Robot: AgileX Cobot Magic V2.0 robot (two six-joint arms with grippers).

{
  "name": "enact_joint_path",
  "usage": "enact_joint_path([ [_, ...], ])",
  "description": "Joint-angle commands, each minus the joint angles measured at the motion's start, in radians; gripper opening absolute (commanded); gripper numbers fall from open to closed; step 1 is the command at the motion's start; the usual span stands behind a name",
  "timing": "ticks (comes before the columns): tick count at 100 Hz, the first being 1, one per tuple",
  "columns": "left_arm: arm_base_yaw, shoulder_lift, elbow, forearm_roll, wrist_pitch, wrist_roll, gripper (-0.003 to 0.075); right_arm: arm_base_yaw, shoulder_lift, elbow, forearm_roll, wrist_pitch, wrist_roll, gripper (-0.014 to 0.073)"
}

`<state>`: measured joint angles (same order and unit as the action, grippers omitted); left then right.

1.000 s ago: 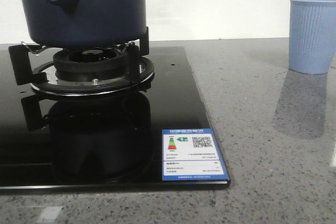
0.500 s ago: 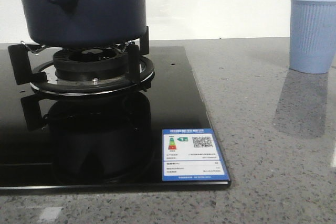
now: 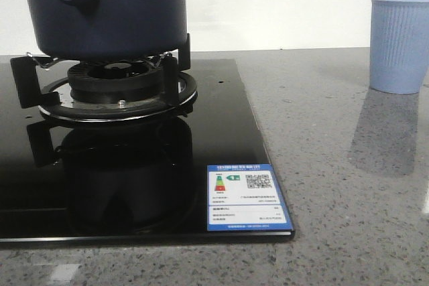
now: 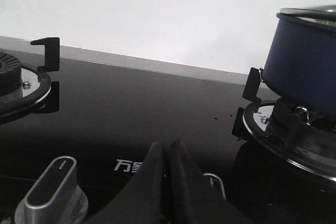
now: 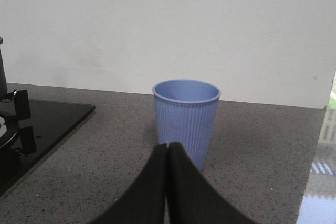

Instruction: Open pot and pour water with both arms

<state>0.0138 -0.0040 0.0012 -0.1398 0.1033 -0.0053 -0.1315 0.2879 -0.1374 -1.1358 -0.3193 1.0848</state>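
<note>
**Waiting at the stove, fingers closed**

Starting from the grippers: the left gripper has its two black fingers pressed together with nothing between them, held low over the black glass hob, with a silver control knob just beside it. The right gripper is likewise pressed shut and empty, pointing straight at the blue ribbed cup, which stands upright on the grey speckled countertop a little way beyond the fingertips.

Moving outward, the dark blue pot sits on the burner grate at the left of the front view, well apart from the cup over on the right. In the left wrist view a pale rim line runs across the pot's top; I cannot tell from here whether that is a lid or the bare edge. Whether the cup holds water is also hidden.

As for change, there is none to see: set against the front views from a second and half a second back, the pot, grate, cup and the energy label on the glass all lie exactly where they were. That stillness fits either a pause ahead of reaching for the pot, or arms drawn back with the pot set down again after pouring; the pictures do not settle which.
</note>
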Motion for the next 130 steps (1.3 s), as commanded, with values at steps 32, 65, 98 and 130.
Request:
enact_joint_path([
  [32, 0.001, -0.027, 0.032, -0.005, -0.069, -0.009, -0.0019, 0.004, 0.013, -0.012, 0.621, 0.07, -0.507, -0.0067],
  [65, 0.001, -0.027, 0.032, -0.005, -0.069, -0.009, -0.0019, 0.108, -0.08, 0.05, 1.083, 0.254, -1.073, -0.0067],
  [98, 0.001, -0.027, 0.032, -0.005, -0.067, -0.009, -0.0019, 0.105, -0.312, 0.175, 1.068, 0.4, -1.001, -0.0067],
  [130, 0.001, -0.027, 0.032, -0.005, -0.067, -0.009, -0.0019, 0.105, -0.316, 0.175, 1.051, 0.414, -1.001, -0.0067],
])
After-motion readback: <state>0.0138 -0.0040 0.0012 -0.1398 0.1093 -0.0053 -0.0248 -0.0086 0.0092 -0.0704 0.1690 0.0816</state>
